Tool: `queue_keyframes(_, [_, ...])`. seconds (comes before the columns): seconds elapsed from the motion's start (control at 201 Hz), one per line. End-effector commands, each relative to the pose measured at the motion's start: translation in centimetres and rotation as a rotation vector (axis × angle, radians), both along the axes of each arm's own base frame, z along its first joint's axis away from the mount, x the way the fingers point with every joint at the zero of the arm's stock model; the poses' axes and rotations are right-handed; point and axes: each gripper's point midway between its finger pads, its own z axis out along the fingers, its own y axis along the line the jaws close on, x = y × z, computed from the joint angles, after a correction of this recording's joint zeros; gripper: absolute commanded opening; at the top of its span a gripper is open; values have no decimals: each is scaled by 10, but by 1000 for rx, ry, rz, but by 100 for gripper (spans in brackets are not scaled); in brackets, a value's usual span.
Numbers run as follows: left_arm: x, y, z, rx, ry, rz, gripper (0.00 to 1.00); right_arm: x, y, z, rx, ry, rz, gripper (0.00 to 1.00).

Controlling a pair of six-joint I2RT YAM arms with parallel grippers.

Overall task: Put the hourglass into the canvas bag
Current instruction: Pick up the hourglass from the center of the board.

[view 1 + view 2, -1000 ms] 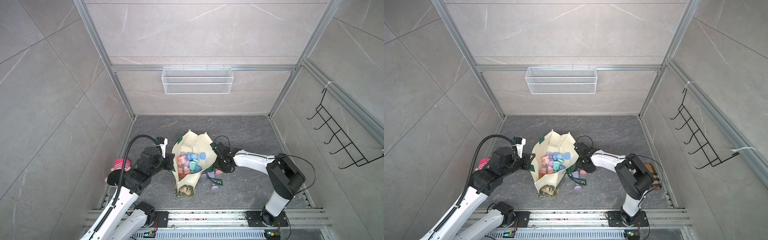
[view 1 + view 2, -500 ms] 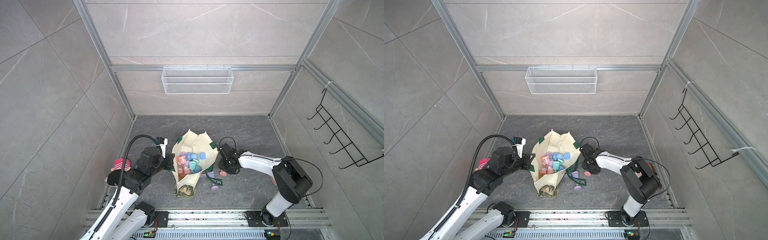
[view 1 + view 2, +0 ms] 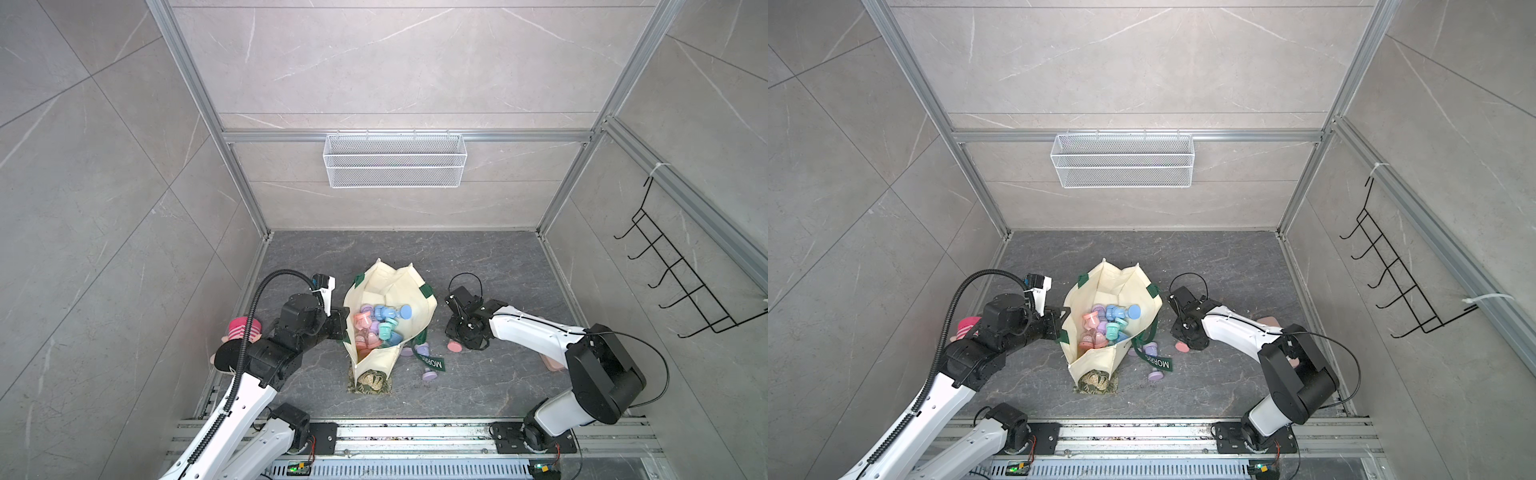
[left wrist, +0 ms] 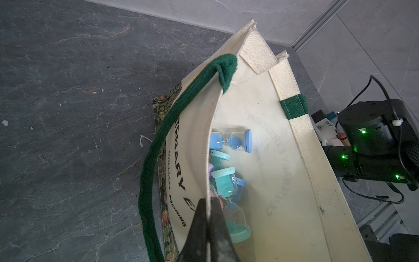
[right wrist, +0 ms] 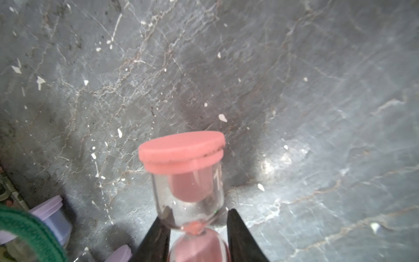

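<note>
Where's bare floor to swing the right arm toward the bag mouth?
Bare: the floor between bag and back wall, and the front strip between bag and rail. Crowded: beside the bag's right side, where the strap and purple hourglasses lie next to the right gripper, shut on the pink hourglass.

The floor (image 3: 478, 266) is a dark grey slab with pale veins, closed by light walls on three sides. Near its middle lies the canvas bag (image 3: 399, 282), and in both top views its open mouth faces the camera. The near end of the bag rests on a patterned cloth (image 3: 370, 381). The green strap (image 3: 434, 363) with white letters lies flat on the slab just beside the bag. Two purple hourglasses (image 3: 430, 375) lie just beside this strap. A pink hourglass (image 3: 454, 346) is low over the slab, to the right of them; if it touches the slab cannot be told. Small white specks (image 5: 222, 118) are scattered on the surface. A flat pink thing (image 3: 552, 365) lies near the right wall, partly hidden.
</note>
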Motion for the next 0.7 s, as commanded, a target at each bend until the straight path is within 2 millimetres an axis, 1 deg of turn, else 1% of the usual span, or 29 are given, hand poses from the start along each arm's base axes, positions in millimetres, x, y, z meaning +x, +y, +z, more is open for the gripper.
queue_keyframes(0.0, [6, -4, 35, -53, -128, -11, 0, 1, -6, 11, -16, -20, -9, 16])
queue_keyframes(0.164, [6, -4, 35, -55, -128, -9, 0, 1, -7, 16, -12, -29, -16, 14])
queue_keyframes(0.289, [6, -4, 35, -55, -127, -10, 0, 2, -9, 29, -4, -63, -19, 13])
queue_keyframes(0.503, [6, -5, 34, -56, -121, -15, 0, 8, -8, 71, 60, -191, -9, 13])
queue_keyframes(0.692, [6, -5, 33, -54, -120, -15, 0, 8, -9, 108, 105, -286, -3, 12])
